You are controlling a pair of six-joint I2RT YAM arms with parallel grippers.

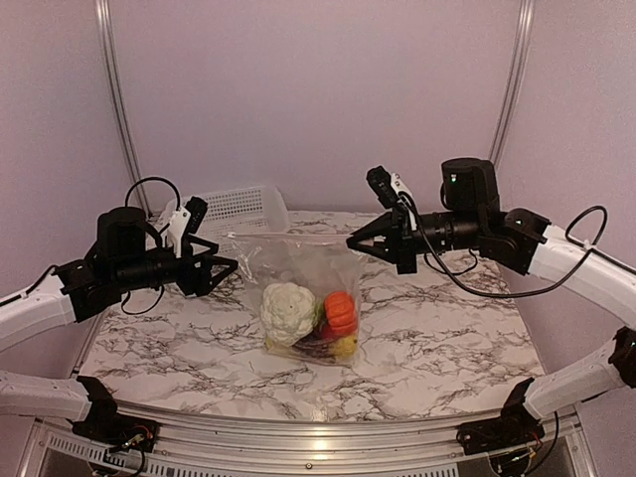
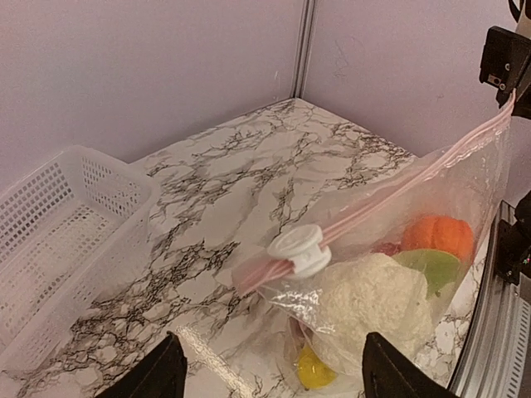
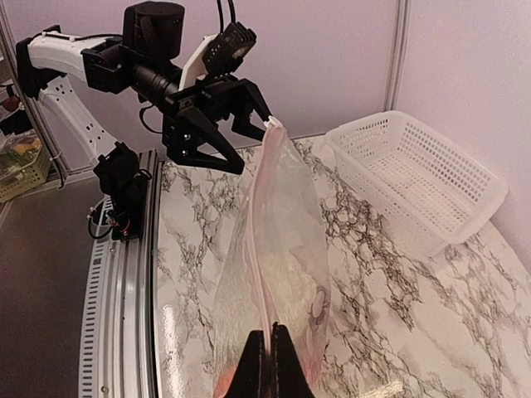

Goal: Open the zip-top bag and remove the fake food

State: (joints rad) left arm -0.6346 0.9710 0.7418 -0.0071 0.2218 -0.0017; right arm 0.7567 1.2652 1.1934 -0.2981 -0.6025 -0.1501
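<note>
Marble table (image 1: 447, 338) — white basket (image 1: 238, 207) and zip-top bag (image 1: 298, 260) on it.

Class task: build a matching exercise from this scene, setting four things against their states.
Things:
1. orange toy food
2. basket
3. left gripper
4. right gripper

States:
A. shut on the zip-top bag
B. inside that bag
C. open
D. on the table, outside the bag

Pairs: 1-B, 2-D, 3-C, 4-A
</note>
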